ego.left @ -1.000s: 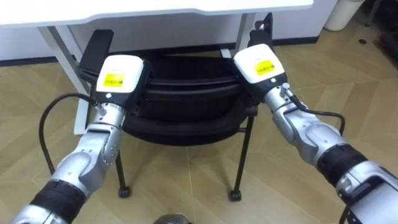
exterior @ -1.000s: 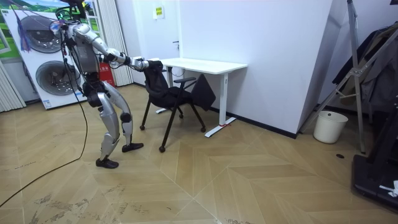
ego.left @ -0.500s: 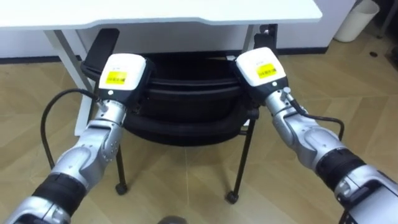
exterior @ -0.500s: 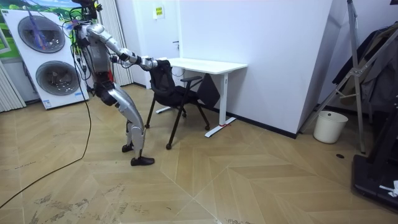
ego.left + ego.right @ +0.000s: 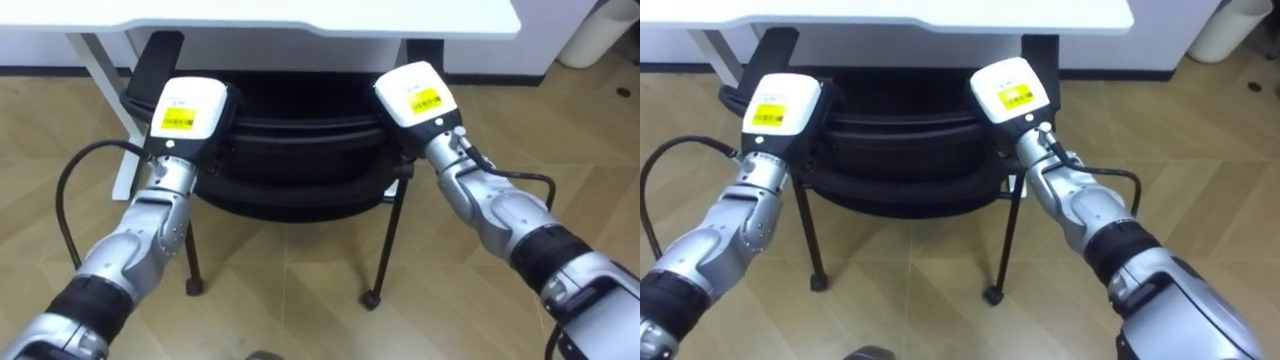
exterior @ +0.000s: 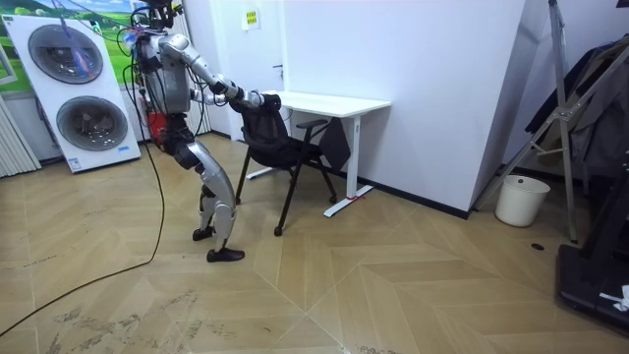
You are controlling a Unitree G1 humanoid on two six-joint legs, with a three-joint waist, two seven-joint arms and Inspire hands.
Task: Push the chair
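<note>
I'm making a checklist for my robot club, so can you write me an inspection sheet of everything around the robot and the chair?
Surface: wooden floor, bare around the chair's legs.
Job's things: black chair, its front under the edge of the white desk.
Clutter: nothing seen.
Hands: left hand and right hand at the top of the chair's back, one at each end.
Cables: nothing seen besides the robot's own.
Surroundings: two stacked washing machines behind the robot; white bin by the wall at the room view's right.
</note>
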